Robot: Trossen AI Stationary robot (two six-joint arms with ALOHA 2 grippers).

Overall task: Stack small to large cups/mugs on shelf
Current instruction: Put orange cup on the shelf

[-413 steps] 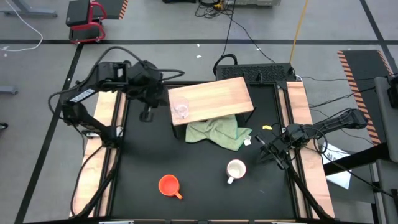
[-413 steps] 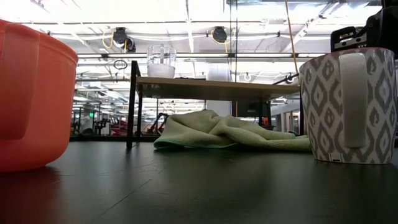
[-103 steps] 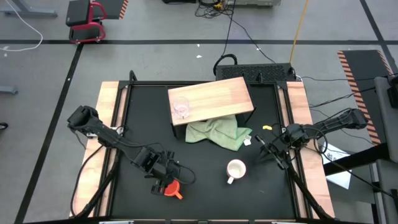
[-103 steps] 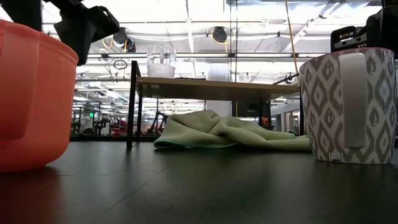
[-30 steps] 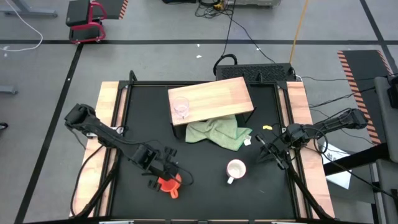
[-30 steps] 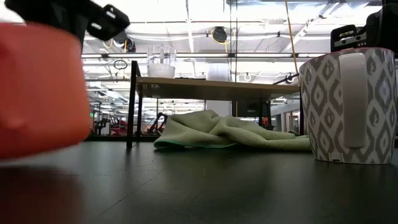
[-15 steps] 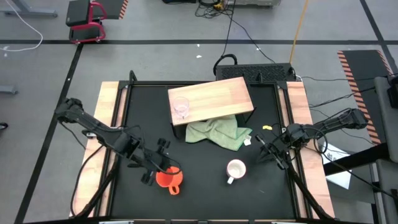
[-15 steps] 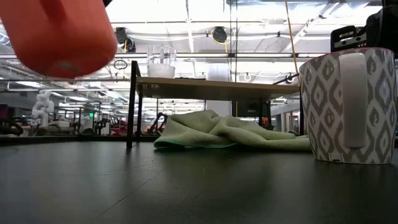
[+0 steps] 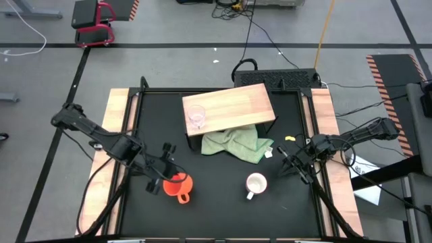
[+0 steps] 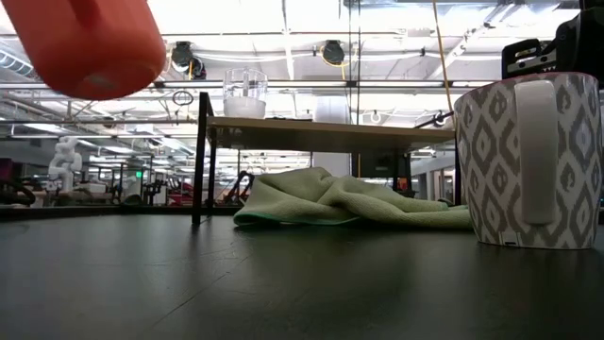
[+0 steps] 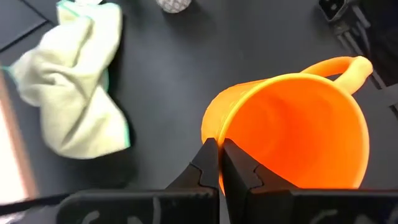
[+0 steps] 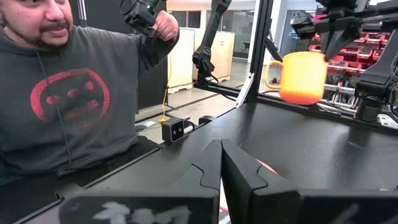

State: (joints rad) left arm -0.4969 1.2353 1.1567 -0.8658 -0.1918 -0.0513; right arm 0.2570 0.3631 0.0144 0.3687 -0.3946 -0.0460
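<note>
Orange mug (image 9: 177, 187) airborne (seemingly tilted); white mug (image 9: 256, 183) upright on table

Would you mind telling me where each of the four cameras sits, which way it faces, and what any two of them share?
High view: overhead, straight down on the table; both arms show, the left gripper on the orange mug, the right gripper at the table's right edge.
Low view: tabletop height, facing the shelf, glass cup and white mug; part of the right arm shows.
Left wrist view: above the table, looking down; its fingers pinch the orange mug's rim.
Right wrist view: level across the table toward a seated person; its own shut fingers show.
Shared: all four show the lifted orange mug.
</note>
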